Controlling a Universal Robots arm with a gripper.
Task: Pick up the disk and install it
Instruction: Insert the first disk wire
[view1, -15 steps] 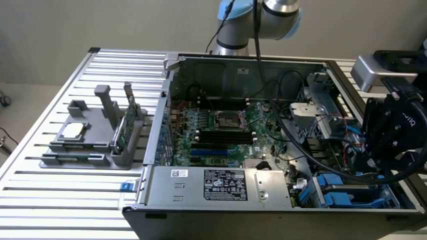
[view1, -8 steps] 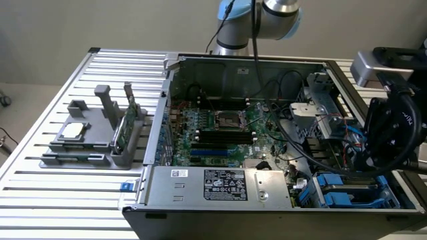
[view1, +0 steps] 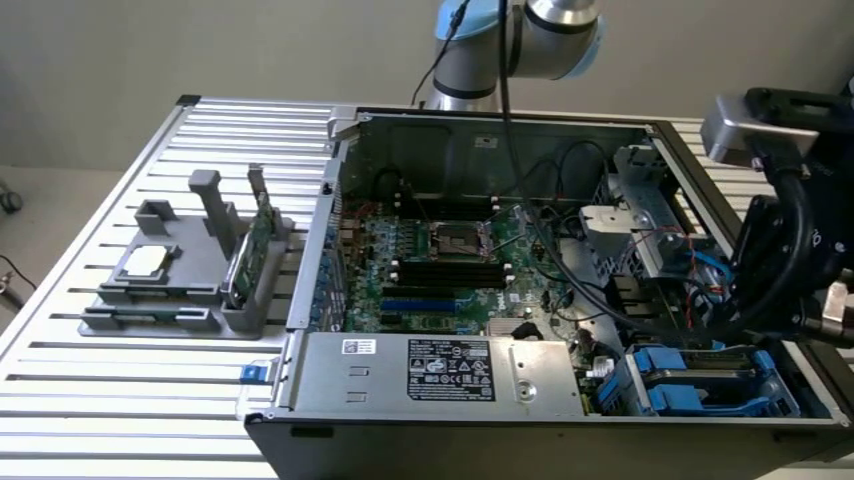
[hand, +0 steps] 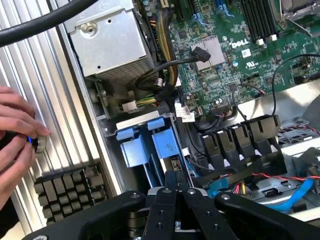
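The pincer (hand: 176, 176) sits closest, its two black fingers pressed together with nothing between them. Just ahead of its tips the disk (hand: 161, 144) stands on edge in a bay of the open computer case (view1: 534, 440), its blue carrier showing; whether the tips touch it cannot be told. Farther ahead lie a grey metal box (hand: 107, 45) and the green circuit board (hand: 225, 50). Off to one side of the pincer, outside the case, a person's hand (hand: 12, 132) rests on the ribbed metal table (hand: 35, 65), fingertips on a small round button (hand: 40, 144), near a black ridged block (hand: 70, 187).
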